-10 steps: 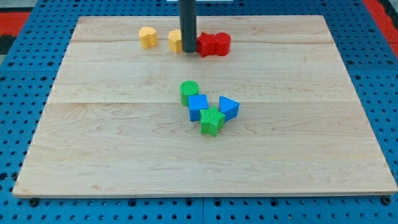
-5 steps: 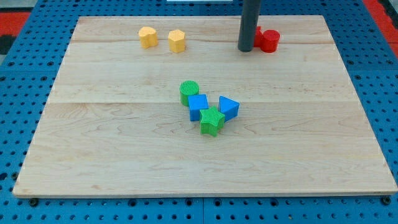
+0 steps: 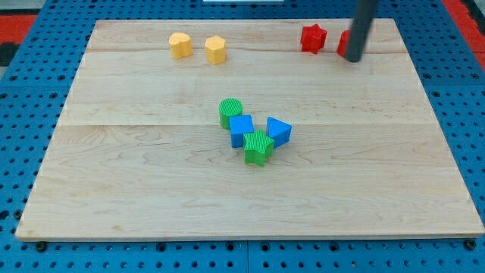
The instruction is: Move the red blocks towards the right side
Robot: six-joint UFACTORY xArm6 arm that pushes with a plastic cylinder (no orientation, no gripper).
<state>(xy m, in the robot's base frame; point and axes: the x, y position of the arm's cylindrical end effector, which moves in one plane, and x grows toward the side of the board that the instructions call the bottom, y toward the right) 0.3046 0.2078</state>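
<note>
My tip [image 3: 352, 58], a bare rod gripping nothing, sits pressed on a mostly hidden red block [image 3: 344, 42] at the board's [image 3: 151, 189] top right, the red star [image 3: 313, 38] apart to its left, so best swing behind that star and sweep both rightward.

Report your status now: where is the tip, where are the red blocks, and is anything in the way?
My tip at the view's top right. Red star block just left of it; second red block mostly hidden behind the rod. Nothing in the way rightward.
</note>
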